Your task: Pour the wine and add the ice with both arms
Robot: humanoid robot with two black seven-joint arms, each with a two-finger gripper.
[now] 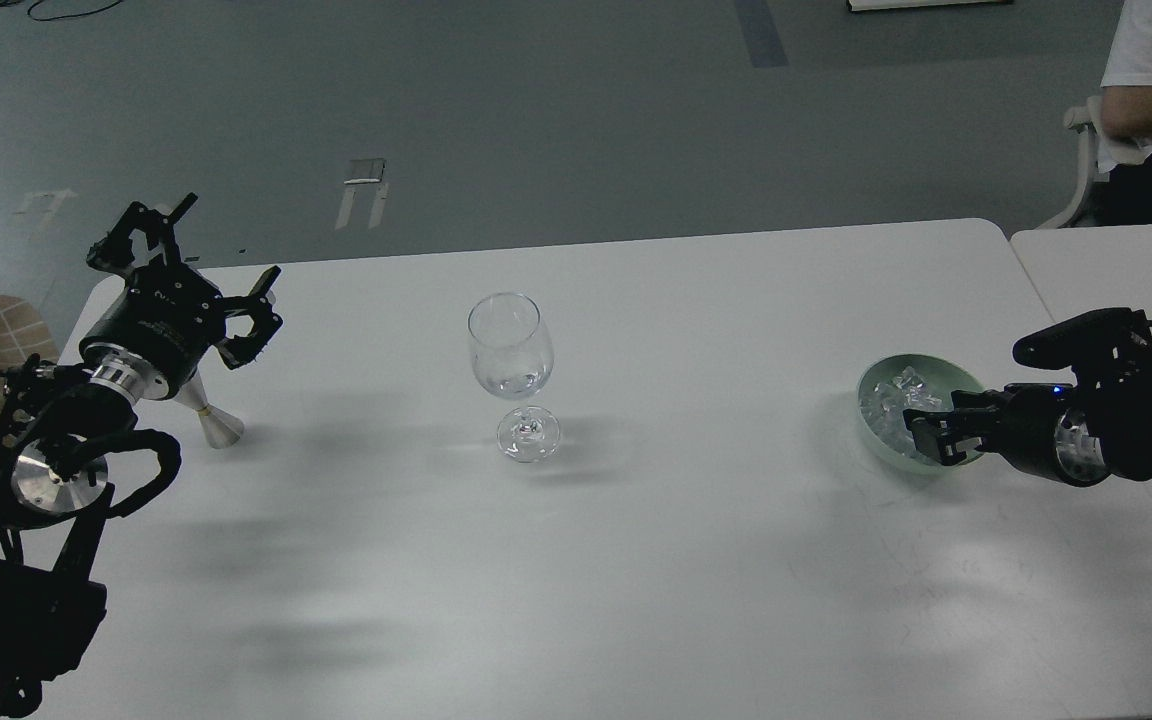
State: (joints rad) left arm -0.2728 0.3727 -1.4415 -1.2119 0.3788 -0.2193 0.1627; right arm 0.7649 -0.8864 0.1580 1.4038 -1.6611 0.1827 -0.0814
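My right end effector (921, 432) sits at the right of the frame, dipped over the near rim of the pale green bowl (871, 385). It is dark and seen from the side, so I cannot tell whether its fingers are apart or pinched on anything. The ice (896, 400) lies in that bowl, just left of and above the fingertips, a heap of small clear cubes.

My left end effector (201, 265) is at the upper left, its fingers spread wide and holding nothing. Just below it a small metal cone-footed vessel (211, 415) stands on the tabletop (696, 560), partly hidden by my wrist.

The wine glass (511, 370) stands upright mid-frame, between both arms, well apart from each. A little clear wine (513, 384) seems to rest in the bottom of its bowl, though it is hard to make out.

I judge the pour done and the ice step in hand: the glass lies to the left of my right end effector, so the cubes must travel leftward across the frame, and the right arm is the one at the ice
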